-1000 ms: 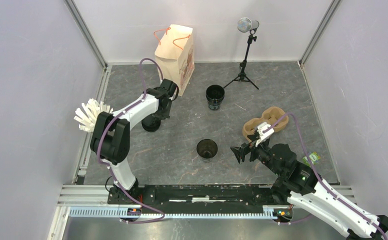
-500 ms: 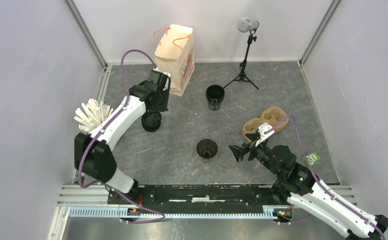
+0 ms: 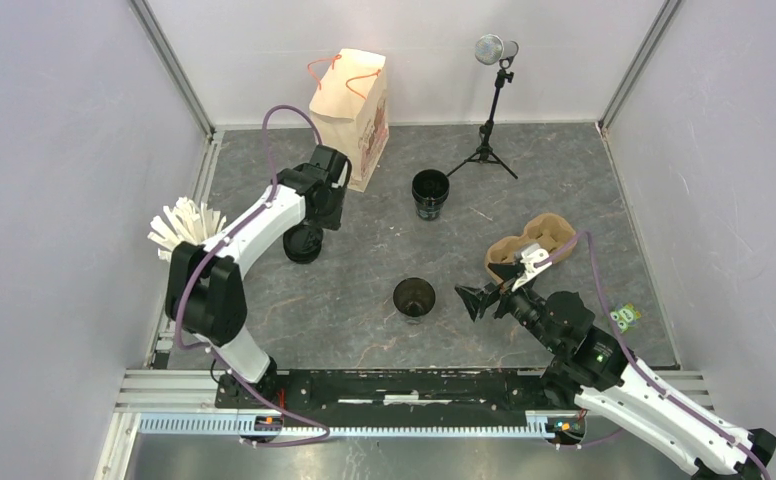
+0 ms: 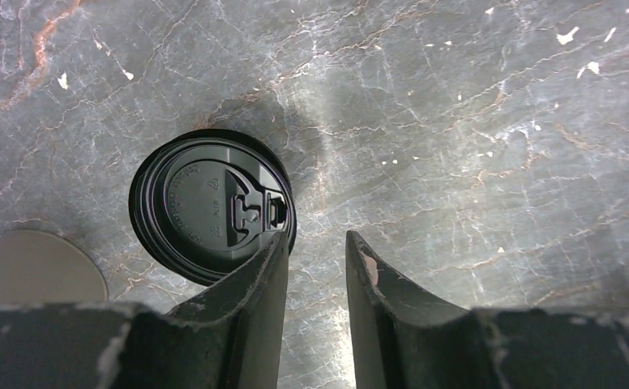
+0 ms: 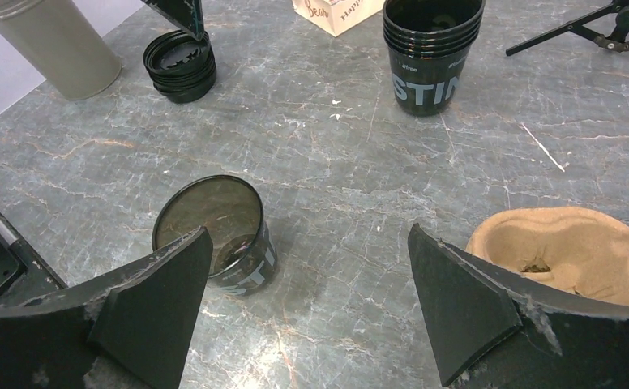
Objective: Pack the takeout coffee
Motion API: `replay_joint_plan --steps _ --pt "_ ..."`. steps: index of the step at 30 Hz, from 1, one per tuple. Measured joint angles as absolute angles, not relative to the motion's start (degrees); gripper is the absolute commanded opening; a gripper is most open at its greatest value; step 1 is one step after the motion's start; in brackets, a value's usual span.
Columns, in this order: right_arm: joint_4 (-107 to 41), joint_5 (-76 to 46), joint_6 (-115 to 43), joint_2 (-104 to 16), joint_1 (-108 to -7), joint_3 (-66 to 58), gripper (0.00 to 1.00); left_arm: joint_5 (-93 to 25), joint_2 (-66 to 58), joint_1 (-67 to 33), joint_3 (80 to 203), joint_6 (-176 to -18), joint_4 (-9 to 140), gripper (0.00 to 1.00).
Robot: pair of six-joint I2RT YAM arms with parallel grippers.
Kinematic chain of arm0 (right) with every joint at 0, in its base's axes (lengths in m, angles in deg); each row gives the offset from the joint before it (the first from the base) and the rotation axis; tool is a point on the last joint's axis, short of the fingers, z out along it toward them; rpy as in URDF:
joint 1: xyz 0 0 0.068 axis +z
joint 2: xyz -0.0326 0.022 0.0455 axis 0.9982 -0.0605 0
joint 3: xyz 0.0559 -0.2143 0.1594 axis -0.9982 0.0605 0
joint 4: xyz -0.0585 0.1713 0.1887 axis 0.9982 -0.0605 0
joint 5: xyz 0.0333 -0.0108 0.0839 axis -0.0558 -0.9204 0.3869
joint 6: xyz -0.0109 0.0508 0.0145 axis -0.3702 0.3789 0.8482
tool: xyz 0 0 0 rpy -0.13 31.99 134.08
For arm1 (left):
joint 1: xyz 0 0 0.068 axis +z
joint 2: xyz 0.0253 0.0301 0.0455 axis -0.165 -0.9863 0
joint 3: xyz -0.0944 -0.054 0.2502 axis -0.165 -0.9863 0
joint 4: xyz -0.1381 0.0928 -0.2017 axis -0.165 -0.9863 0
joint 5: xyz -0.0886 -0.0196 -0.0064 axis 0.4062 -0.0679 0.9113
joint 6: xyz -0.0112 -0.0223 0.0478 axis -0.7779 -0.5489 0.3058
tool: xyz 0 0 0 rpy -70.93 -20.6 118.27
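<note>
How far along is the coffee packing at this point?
Done: a lone cup stands apart from the cup stack, with no lid on it. In hand: the left gripper hovers by the lid stack, holding nothing; the right gripper is open beside the lone cup. Left: lid on, cup into the carrier, which holds nothing, then probably the bag.

table top looks like grey marbled stone print, mostly matt with a soft sheen, peppered with white chips and scratches. the lids are smooth black plastic, a bit glossy on the moulded ridges. lone cup and the stacked cups look like shiny black plastic with pale print. cup carrier is rough, fibrous brown pulp. bag is matt beige paper. left gripper has matt black fingers, edges worn pale and rough.
</note>
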State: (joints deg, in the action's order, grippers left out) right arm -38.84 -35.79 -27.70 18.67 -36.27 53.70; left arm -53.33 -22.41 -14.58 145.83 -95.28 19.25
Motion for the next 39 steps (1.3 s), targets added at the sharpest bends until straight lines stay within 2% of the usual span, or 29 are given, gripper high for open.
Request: replay_joint_plan --steps 14,19,25,39 --pt "-41.07 -35.84 -26.85 20.03 -36.27 53.68 0.98 -56.98 -27.28 -13.71 144.85 -93.58 20.54 0.37" --pt "-41.68 -35.88 -26.65 21.36 -36.27 53.68 0.98 -56.96 -29.14 -13.66 144.83 -93.40 20.73 0.31" --pt "-42.89 -36.32 -26.65 22.61 -36.27 53.68 0.98 -56.94 -30.43 -13.66 144.83 -93.38 20.89 0.32" --pt "-44.02 -36.73 -26.65 22.89 -36.27 53.44 0.97 -56.74 -30.67 -13.09 144.83 -93.38 20.93 0.22"
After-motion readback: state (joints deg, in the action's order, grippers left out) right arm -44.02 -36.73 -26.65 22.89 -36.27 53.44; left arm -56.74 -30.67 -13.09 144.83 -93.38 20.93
